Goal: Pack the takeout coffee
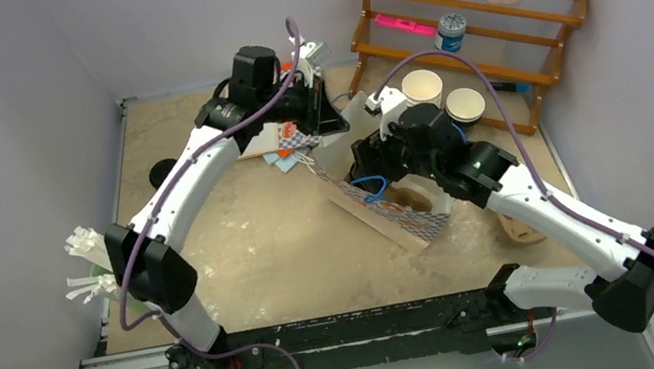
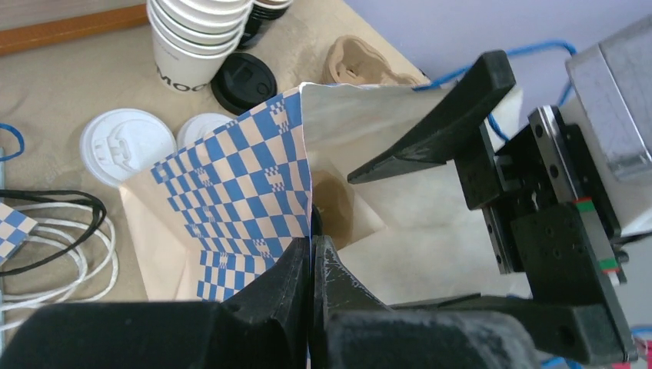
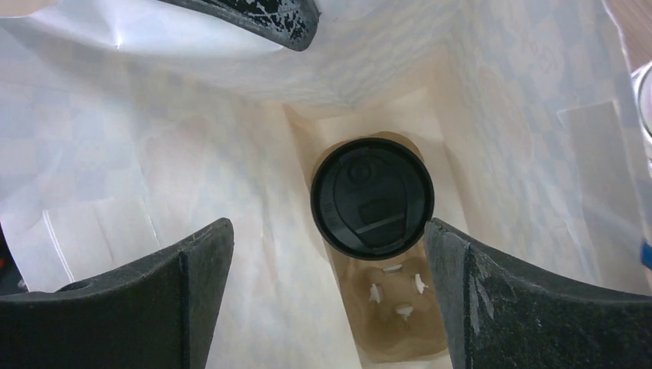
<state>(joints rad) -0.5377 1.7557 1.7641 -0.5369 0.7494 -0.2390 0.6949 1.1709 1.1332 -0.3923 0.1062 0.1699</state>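
The right gripper (image 3: 327, 231) hangs wide and empty inside the paper bag (image 3: 115, 154). Below it, at frame centre, the takeout coffee (image 3: 373, 197) stands in its carrier (image 3: 396, 338). Beyond, the left gripper (image 2: 311, 250) pinches the bag rim. Placing looks done; the next move is probably to withdraw straight up.

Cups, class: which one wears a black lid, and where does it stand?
The takeout coffee standing in the carrier tray inside the paper bag. The cups beside the wooden rack stand open, lidless.
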